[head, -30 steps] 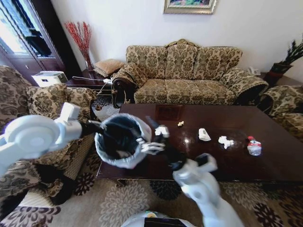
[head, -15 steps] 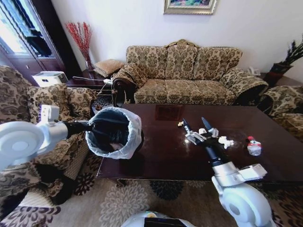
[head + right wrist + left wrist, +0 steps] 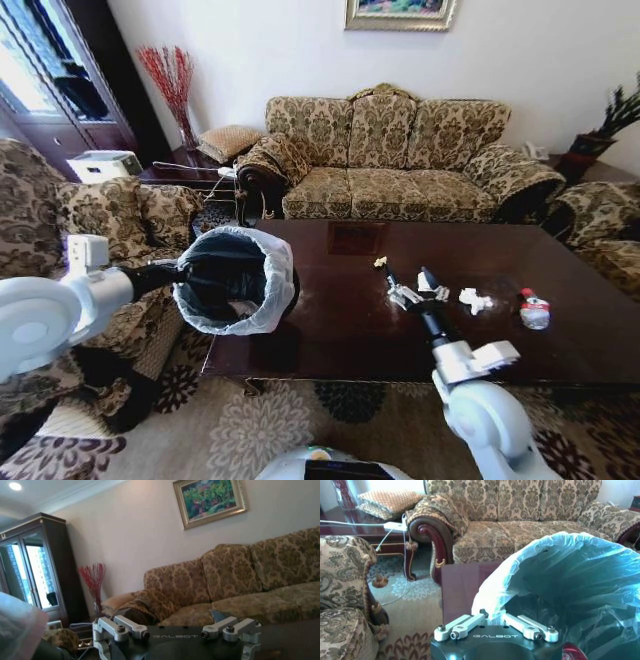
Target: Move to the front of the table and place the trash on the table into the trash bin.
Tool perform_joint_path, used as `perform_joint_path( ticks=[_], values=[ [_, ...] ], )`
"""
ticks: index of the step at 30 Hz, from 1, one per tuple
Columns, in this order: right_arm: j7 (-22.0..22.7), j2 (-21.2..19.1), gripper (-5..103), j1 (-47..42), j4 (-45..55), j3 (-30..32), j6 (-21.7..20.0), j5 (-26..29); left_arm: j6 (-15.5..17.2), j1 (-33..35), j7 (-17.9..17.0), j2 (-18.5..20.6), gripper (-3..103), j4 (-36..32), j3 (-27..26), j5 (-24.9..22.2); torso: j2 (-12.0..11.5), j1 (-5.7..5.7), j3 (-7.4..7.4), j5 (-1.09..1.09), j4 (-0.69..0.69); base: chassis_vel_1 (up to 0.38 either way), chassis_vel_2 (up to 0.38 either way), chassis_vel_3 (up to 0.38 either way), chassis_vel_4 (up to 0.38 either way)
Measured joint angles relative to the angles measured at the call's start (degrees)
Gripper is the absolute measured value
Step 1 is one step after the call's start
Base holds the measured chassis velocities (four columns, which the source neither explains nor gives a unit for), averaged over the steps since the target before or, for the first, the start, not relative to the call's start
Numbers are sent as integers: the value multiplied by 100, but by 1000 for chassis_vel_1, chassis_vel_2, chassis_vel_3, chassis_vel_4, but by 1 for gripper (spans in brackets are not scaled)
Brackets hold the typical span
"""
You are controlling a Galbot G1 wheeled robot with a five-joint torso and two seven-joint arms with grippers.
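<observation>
**Bin held at the worktop corner, right gripper over the litter**

In the head view my left gripper sits at centre left of the frame, clamped on the rim of the bin. The left wrist view shows its fingers closed against the bag-lined rim at the bottom of that frame. The bin is tilted, its mouth turned toward the camera, and it hangs over the left front corner of the worktop.

My right arm reaches up from the lower right of the frame. My right gripper is out over the middle of the worktop with its fingers apart, holding nothing.

The trash lies in a loose row across the dark wood, right of centre. A yellowish scrap is just up and left of the gripper. A white piece lies right at the gripper's far finger; I cannot tell whether they touch. A crumpled tissue lies a little farther right. A clear bottle with red on it lies nearest the right edge of the frame.

A sofa stands behind the worktop.
</observation>
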Motion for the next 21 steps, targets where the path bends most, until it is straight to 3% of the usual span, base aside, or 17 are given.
perform_joint_path(
  ticks=[7,10,14,21],
  values=[
    [66,72,100,624,-973,-210,103,-52,2,-19,-59,60,0,-48,30,-94,-1,2,1,0,-4,-174,-209,200,209],
    [368,189,100,1355,-1681,-430,-36,113,3,-24,-129,183,0,-97,32,-266,-1,1,1,10,-3,-178,-174,164,162],
    [456,344,100,1868,-2245,-571,-45,33,3,-22,-147,314,0,-75,10,-365,0,2,1,0,-6,-95,-89,38,57],
    [445,665,100,2655,-3387,-811,-198,-249,3,-25,-243,429,0,-7,17,-487,-1,2,1,-4,6,46,44,-13,-21]
  ],
)
